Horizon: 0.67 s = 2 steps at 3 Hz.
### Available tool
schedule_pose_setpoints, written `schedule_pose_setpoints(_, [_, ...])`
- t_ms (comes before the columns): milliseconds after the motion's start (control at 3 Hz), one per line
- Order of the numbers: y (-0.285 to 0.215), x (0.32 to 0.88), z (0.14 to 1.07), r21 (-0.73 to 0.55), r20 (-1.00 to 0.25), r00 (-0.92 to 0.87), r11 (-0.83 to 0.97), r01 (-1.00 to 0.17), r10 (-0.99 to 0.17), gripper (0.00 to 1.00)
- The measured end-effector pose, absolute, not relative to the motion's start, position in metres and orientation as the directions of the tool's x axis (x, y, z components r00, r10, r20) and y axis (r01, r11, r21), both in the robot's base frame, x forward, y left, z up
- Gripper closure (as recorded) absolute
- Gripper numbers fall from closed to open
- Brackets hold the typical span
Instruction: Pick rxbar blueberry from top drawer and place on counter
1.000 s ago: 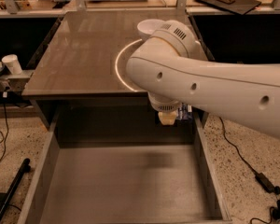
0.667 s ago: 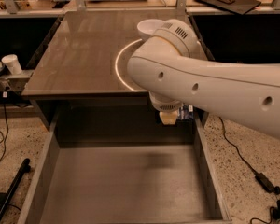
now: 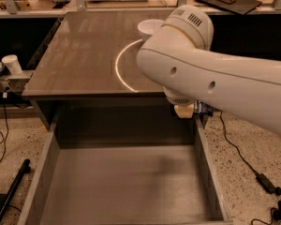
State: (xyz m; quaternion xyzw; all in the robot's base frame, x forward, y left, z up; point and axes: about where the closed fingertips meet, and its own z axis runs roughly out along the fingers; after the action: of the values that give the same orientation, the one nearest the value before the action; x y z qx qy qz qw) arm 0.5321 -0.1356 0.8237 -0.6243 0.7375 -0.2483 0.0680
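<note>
The top drawer (image 3: pixel 126 191) is pulled open below the counter's front edge, and its flat grey bottom shows nothing lying in it. My gripper (image 3: pixel 192 110) hangs under my big white arm (image 3: pixel 215 74) at the drawer's back right corner, just below the counter (image 3: pixel 79 55) edge. It looks shut on a dark blue sliver, the rxbar blueberry (image 3: pixel 204 109), which is mostly hidden by the arm. The counter is brown-grey and glossy, with a bright arc line (image 3: pixel 119 69).
A white bowl (image 3: pixel 149 27) stands on the counter's far side, partly behind my arm. A white cup (image 3: pixel 11 63) sits on a ledge at the left. Cables (image 3: pixel 253 172) lie on the speckled floor at the right, and a dark pole (image 3: pixel 9 191) at the left.
My arm and gripper have shifted slightly to the right and up, towards the counter edge. The drawer and bowl have not moved.
</note>
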Motion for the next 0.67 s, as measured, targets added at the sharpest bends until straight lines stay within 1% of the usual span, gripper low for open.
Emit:
schedule_pose_setpoints(333, [-0.148,0.534,0.835,-0.469,0.233,-0.231,0.1,-0.878,-0.945,1.0])
schedule_pose_setpoints(667, [-0.157,0.562,0.849,-0.511,0.262,-0.237,0.074,-0.857,-0.936,1.0])
